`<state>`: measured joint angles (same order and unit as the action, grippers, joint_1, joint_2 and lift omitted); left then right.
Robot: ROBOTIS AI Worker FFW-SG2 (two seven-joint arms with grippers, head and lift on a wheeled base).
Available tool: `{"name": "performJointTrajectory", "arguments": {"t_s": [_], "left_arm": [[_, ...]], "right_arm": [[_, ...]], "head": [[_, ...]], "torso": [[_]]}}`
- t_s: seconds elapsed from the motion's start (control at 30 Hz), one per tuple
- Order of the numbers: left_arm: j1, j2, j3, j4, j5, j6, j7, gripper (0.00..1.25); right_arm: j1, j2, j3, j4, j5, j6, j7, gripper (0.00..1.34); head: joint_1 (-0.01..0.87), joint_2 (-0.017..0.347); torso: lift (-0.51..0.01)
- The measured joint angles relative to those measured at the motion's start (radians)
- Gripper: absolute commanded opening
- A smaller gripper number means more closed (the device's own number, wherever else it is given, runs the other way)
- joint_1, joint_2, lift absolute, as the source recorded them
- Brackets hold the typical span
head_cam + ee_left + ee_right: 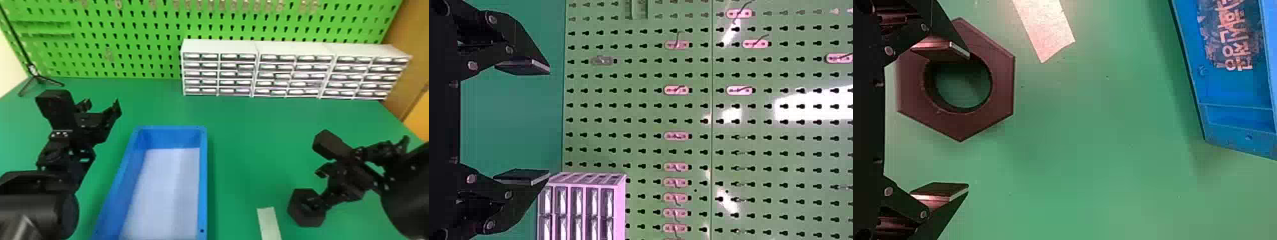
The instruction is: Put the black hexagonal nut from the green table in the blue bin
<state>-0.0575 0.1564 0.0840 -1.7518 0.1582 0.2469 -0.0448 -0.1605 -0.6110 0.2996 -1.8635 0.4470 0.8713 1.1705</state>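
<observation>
Landmark for all places: blue bin (203, 191), set on green table (249, 140) with long sides running away from the robot. Black hexagonal nut (300, 209): lying flat on the table, outside the bin, well apart from its right side. Pale strip (269, 223): flat on the table, between bin and nut, nearer the nut.

Right arm (411, 191): in from the right edge, extended toward the bin, wrist bent downward. Right gripper (318, 187): right of the bin, at the nut, pointed down at the table. Fingers spread wide, gripping nothing. In right wrist view: one finger (940, 48) over the nut, tip overlapping the edge of its hole; other finger (943, 196) out beyond the nut's rim, apart from it. Contact of first finger with nut: cannot tell.

Left arm (35, 210): in from the left edge, left of the bin, stretched forward. Left gripper (100, 103): left of the bin's far end, pointed toward green pegboard (127, 60) behind. Fingers parted, holding nothing. Drawer cabinet (220, 46): beyond the bin and to the right, before the pegboard.
</observation>
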Motion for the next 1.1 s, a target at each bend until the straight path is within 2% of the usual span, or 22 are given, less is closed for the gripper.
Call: {"name": "performJointTrajectory", "arguments": {"t_s": [0.13, 0.3, 1.1], "left_arm": [[0.001, 0.000, 0.000, 0.000, 0.001, 0.000, 0.000, 0.74], [0.001, 0.000, 0.001, 0.000, 0.003, 0.000, 0.000, 0.74], [-0.011, 0.000, 0.003, 0.000, 0.006, -0.004, -0.001, 0.73]], "right_arm": [[-0.011, 0.023, 0.001, 0.026, 0.014, -0.018, 0.000, 0.99], [-0.023, 0.039, 0.002, 0.050, 0.026, -0.032, 0.000, 0.99], [-0.062, 0.072, 0.037, 0.161, 0.055, -0.081, -0.003, 0.99]], "head": [[0.686, 0.028], [0.686, 0.028], [0.686, 0.028]], "torso": [[-0.096], [-0.096], [-0.096]]}}
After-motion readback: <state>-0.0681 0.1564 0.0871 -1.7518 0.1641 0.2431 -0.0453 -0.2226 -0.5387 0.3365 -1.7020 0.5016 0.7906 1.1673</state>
